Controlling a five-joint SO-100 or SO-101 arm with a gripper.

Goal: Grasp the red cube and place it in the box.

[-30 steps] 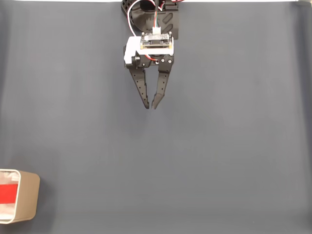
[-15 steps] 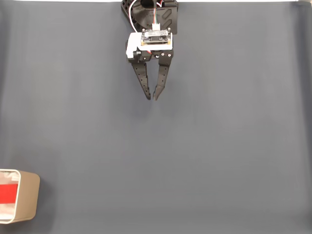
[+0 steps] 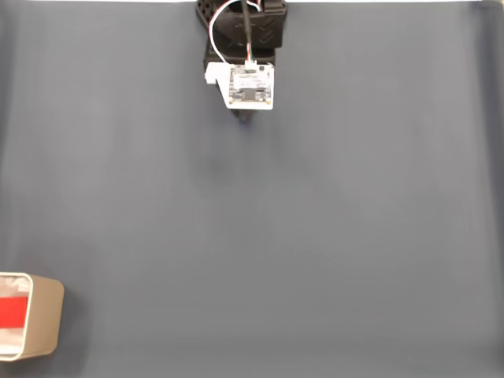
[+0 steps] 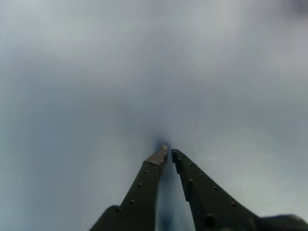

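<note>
- The table (image 3: pixel 331 220) under me is one flat grey-blue sheet, and the wide stretch between my pincer and the box lies bare in the fixed view.
- The box (image 3: pixel 46 319) sits far from my pincer, down at the lower left corner of the fixed view, partly cut off by the picture's left edge; its beige wall faces toward the open table.
- The red cube (image 3: pixel 12 313) lies inside that box, seen as a red band against the white interior, so it is well apart from my pincer.
- In the fixed view my arm is folded up at the top edge: the white circuit board (image 3: pixel 250 86) faces the camera, with red, white and black wires (image 3: pixel 228 20) looping up from it to the black body behind.
- Beneath the board only a small dark bit of my pincer (image 3: pixel 245 118) pokes out in the fixed view.
- In the wrist view my pincer (image 4: pixel 167 154) points away over blurred grey table, its two dark, dotted fingers (image 4: pixel 144 185) drawn nearly together, with only a narrow slit between the tips.
- My pincer is clenched on nothing and touches nothing I can see.
</note>
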